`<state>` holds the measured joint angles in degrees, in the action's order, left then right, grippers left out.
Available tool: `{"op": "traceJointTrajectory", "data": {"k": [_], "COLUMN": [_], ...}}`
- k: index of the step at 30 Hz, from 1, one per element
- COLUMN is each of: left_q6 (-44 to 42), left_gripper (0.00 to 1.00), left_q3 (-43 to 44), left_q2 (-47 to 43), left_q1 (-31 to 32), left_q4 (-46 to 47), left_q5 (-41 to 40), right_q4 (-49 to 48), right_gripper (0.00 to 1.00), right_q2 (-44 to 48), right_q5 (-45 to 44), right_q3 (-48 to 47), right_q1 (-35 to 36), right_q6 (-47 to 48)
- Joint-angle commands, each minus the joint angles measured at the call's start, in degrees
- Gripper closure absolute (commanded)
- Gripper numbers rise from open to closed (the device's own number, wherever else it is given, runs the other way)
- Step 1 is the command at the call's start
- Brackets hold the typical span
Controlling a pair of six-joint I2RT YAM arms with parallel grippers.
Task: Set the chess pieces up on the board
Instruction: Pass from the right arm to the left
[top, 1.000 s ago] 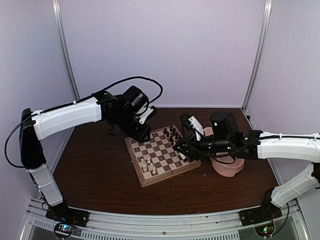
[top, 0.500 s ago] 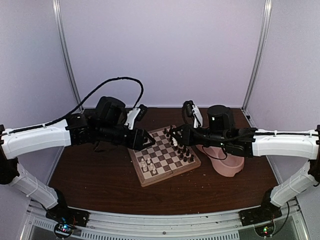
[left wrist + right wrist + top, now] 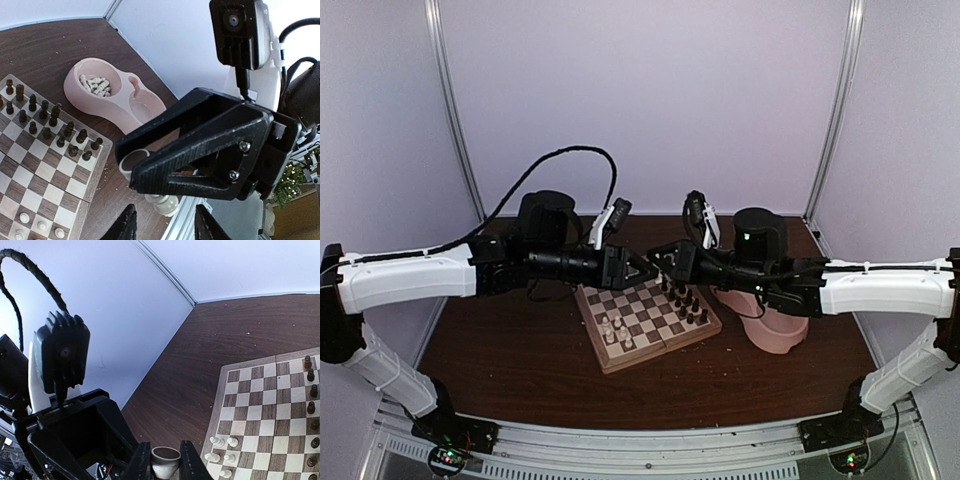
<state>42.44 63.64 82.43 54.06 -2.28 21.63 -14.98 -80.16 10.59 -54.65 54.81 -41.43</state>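
Note:
Above the far edge of the board (image 3: 650,316) my two grippers meet tip to tip. My right gripper (image 3: 674,262) (image 3: 165,456) is shut on one cream-white chess piece (image 3: 165,466) (image 3: 161,203), its round base turned up. My left gripper (image 3: 642,268) (image 3: 165,226) is open, its fingertips on either side of that piece's lower end without touching it. A few white pieces (image 3: 616,330) (image 3: 222,450) stand on the board's near-left squares. More white pieces (image 3: 95,85) lie in the pink bowl.
The pink double bowl (image 3: 778,328) (image 3: 126,102) sits right of the board. Two rows of dark pieces (image 3: 685,298) (image 3: 50,125) stand along the board's right side. Both arms stretch across the brown table (image 3: 510,340) above the board. Booth walls enclose three sides.
The right gripper has lifted from the board's right edge to the middle with the piece. The left arm has swung up and right until its open tips reach that piece.

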Motion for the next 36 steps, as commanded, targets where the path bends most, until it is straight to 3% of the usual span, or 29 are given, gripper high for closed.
{"op": "traceJointTrajectory", "data": {"k": [1, 5, 11, 16, 22, 29, 32, 36], "left_q6": [1.72, 2.10, 2.64, 2.74, 1.77, -0.71, -1.81, -3.06], "left_gripper": [0.61, 0.61, 0.73, 0.75, 0.95, 1.00, 1.00, 1.00], "left_q3": [-0.35, 0.51, 0.11, 0.24, 0.05, -0.46, -0.53, -0.53], "left_q2": [1.21, 2.26, 2.41, 2.16, 1.62, 0.53, 0.29, 0.14], "left_q1": [0.25, 0.25, 0.25, 0.23, 0.25, 0.25, 0.25, 0.25], "left_q4": [5.98, 4.68, 5.29, 5.96, 3.55, -0.29, -1.40, -3.09], "left_q5": [3.59, 4.23, 4.31, 4.29, 2.94, 1.64, 1.66, 1.87], "right_q4": [-4.06, -5.74, -8.39, -8.54, -8.77, -7.51, -6.81, -4.95], "right_gripper": [0.86, 0.85, 0.85, 0.86, 0.84, 0.77, 0.69, 0.50], "right_q2": [0.09, -0.08, 0.14, 0.14, 0.93, 1.73, 2.24, 2.64], "right_q5": [1.19, 2.07, 3.25, 3.26, 2.74, 2.57, 2.64, 4.79], "right_q3": [-0.56, -0.24, 0.50, 0.88, 1.72, 1.92, 1.92, 0.79], "right_q1": [0.48, 0.54, 0.95, 1.22, 1.35, 1.29, 1.36, 1.35], "right_q6": [-2.48, -3.90, -4.71, -4.78, -4.77, -4.28, -3.98, -2.83]}}
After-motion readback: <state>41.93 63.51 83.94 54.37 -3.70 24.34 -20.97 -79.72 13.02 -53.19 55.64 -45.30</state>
